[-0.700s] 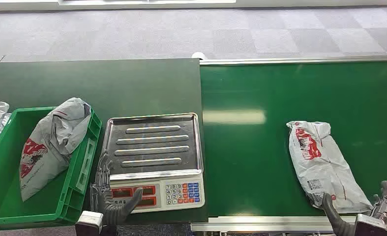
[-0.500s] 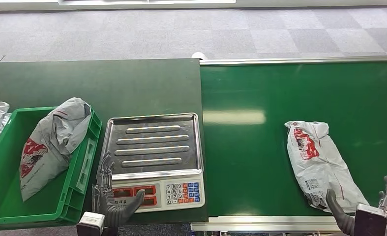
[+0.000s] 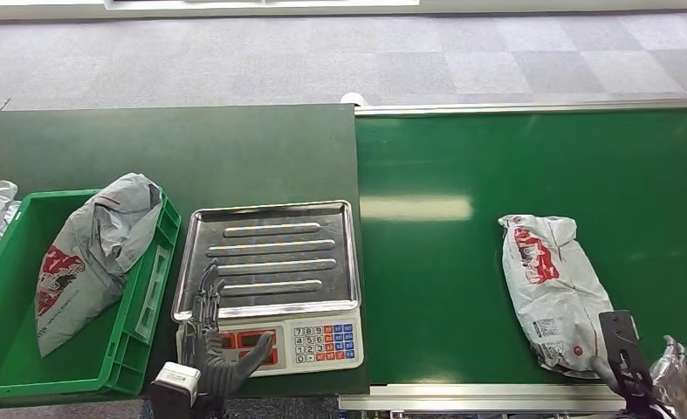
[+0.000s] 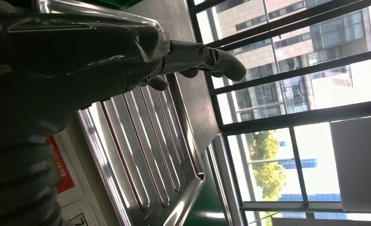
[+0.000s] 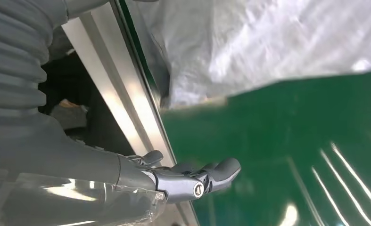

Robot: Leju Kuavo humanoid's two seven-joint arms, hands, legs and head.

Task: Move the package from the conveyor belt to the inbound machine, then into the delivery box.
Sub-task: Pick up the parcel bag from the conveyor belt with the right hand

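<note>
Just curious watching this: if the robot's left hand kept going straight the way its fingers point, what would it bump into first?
Probably the window beyond the table: the left hand sits over the keypad front, open, fingers aimed across the tray. Its height above the tray is unclear.

the left hand (image 3: 210,349) reaches up from the near edge, left of centre, its dark fingers (image 3: 205,297) held straight and pointing far, the thick thumb (image 3: 254,349) spread out to the right; it holds nothing. in the left wrist view the fingers (image 4: 207,59) lie extended together. the right hand (image 3: 649,375) sits at the near right corner, partly cut off, its fingers (image 5: 207,176) loosely extended and apart, gripping nothing.
</note>
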